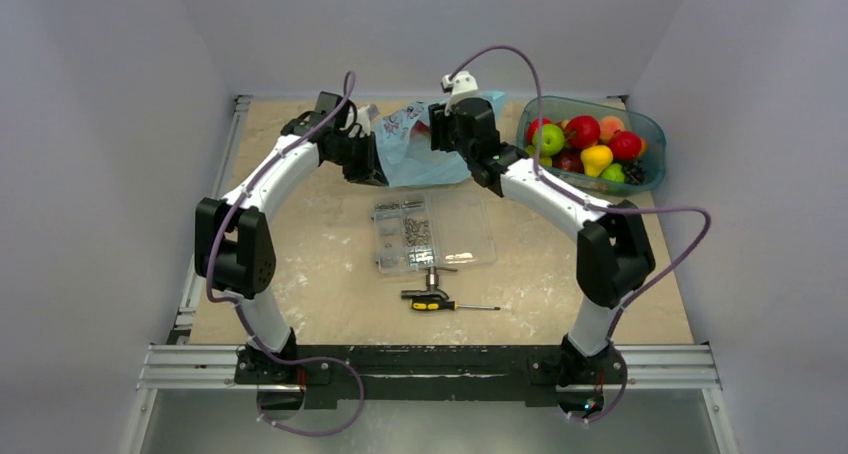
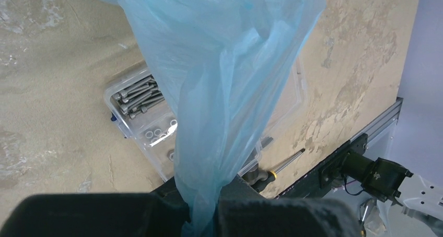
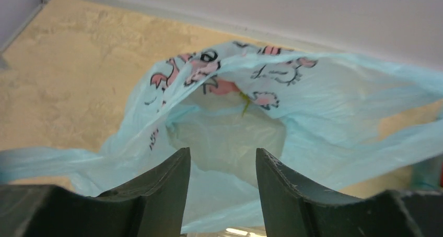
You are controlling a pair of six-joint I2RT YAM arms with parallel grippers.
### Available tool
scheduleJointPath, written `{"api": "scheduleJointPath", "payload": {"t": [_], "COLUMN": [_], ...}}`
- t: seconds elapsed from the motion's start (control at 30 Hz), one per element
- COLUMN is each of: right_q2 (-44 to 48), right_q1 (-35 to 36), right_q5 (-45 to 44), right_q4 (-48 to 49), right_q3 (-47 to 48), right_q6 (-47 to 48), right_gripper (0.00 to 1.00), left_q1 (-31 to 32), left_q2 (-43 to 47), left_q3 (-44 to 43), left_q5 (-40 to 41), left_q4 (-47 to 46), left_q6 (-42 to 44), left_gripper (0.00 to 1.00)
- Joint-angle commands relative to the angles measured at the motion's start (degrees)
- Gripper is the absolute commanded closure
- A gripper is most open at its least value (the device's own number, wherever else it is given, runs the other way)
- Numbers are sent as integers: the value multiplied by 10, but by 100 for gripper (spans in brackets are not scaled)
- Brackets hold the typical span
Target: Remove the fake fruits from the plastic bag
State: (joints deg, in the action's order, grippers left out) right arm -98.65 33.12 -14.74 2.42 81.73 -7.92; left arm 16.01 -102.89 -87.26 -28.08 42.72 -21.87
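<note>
Gathered fold of plastic bag [image 2: 230, 64] clamped tight in left tool [image 2: 203, 203], right tool [image 3: 222, 161] half open and empty, bag mouth just ahead of its tips.

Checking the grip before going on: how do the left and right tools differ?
The left tool is shut on a bunched fold of the plastic bag; the right tool is open, gripping nothing. The left tool holds the bag from its left side; the right tool faces its open mouth. Both are at the bag.
</note>
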Motion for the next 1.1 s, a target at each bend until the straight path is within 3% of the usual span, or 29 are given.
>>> {"api": "scheduleJointPath", "payload": {"t": [0.0,0.13,0.33,0.57,0.67,0.8,0.93,1.07], "right_q2": [-66,-142,-239,-335,-374,-419,-449,-453], "right_q1": [-8,-9,-11,-14,-16,-30,-51,-59], "right_q5": [70,72,96,52,11,-23,-26,-52], "right_q4": [60,86,129,185,214,214,207,195], "right_q3": [18,43,107,198,225,267,283,288], "right_q6": [-9,-11,-50,-169,-237,-370,-477,-504], "right_gripper": [55,62,62,59,56,39,34,34], "left_q1": [-2,-2,-2,1,3,6,11,16], "left_q2": [45,55,67,66,63,57,52,50], "left_q3": [-1,0,13,17,18,19,19,22], "left_q5": [10,11,-1,-8,-9,-12,-14,-5], "left_q4": [-10,-13,-32,-37,-37,-38,-37,-33], "left_q6": [14,13,7,8,8,7,7,11], "left_gripper": [100,100,100,100,100,100,100,100]}}
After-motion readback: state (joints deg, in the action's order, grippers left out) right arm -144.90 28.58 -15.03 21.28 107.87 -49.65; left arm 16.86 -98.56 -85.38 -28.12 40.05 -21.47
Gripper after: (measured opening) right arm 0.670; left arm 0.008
